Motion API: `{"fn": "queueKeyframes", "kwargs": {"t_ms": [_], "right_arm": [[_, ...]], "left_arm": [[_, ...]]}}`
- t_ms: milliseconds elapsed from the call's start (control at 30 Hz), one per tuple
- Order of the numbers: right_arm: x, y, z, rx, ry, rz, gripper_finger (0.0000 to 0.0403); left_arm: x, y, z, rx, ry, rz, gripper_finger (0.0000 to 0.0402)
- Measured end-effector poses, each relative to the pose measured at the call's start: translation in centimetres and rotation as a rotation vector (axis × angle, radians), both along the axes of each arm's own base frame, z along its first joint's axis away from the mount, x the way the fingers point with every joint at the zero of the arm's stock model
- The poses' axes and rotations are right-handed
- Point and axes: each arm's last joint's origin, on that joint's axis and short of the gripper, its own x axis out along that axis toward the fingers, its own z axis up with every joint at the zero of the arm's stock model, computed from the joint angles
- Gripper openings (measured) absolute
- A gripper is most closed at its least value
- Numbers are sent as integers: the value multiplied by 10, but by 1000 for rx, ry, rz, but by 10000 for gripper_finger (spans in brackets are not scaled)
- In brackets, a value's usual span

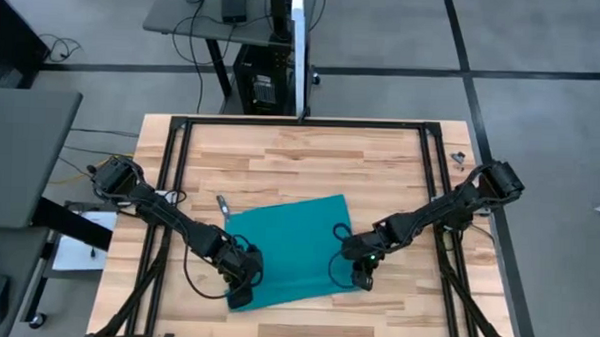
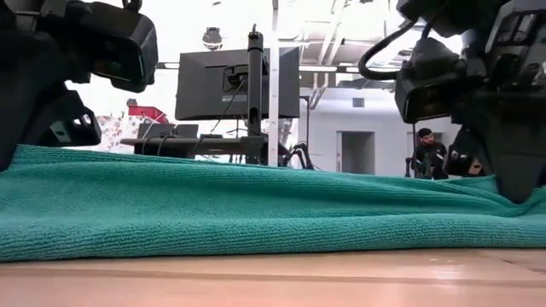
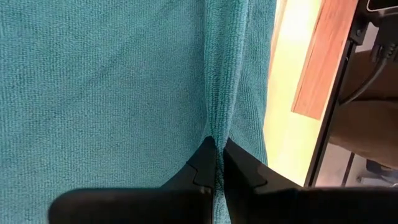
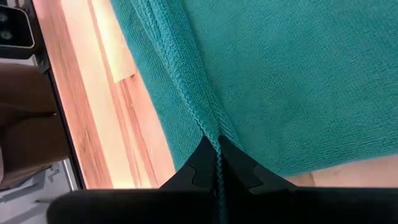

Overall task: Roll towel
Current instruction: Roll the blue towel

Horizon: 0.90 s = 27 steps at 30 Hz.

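The teal towel (image 1: pixel 287 250) lies spread flat on the wooden table (image 1: pixel 310 154), a little askew; it fills the low view (image 2: pixel 256 205). My left gripper (image 1: pixel 244 285) is at the towel's near left corner, shut on cloth (image 3: pixel 216 144). My right gripper (image 1: pixel 362 278) is at the towel's near right corner, shut on cloth (image 4: pixel 217 144). Both show in the low view, the left gripper (image 2: pixel 51 119) on the left with its fingers out of sight and the right gripper (image 2: pixel 512 162) low on the towel on the right. My left gripper pinches a raised ridge of the towel (image 3: pixel 219 118) between its two fingers, close beside the towel's edge (image 3: pixel 264 93). The fingers come from above, pointing down. The rest of the towel lies on the table. My right gripper pinches the towel's hemmed edge (image 4: pixel 208 127) between its two fingers, near the near right corner. The fingers come from above, pointing down. The hem rises into a small ridge at the fingers; the rest lies flat on the table.
A black metal frame (image 1: pixel 176 124) runs round the table. A small metal object (image 1: pixel 221 202) lies just beyond the towel's far left corner, and another small item (image 1: pixel 458 157) at the far right. Bare wood lies beyond the towel. A monitor (image 2: pixel 230 81) and a person (image 2: pixel 424 149) show in the room behind.
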Motion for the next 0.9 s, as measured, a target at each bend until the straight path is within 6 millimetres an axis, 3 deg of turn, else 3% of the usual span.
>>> {"fn": "queueKeyframes", "kwargs": {"t_ms": [233,367,633,900], "right_arm": [[2,-6,0,-8,4,-28,7],[3,-9,-1,-3,15,-54,36],[7,-24,0,-1,18,-108,114],[7,-37,13,0,-24,-131,140]], "left_arm": [[0,1,0,10,4,31,0],[0,3,-1,19,19,59,1],[-1,4,-1,32,22,65,60],[-1,5,8,35,17,67,83]]}}
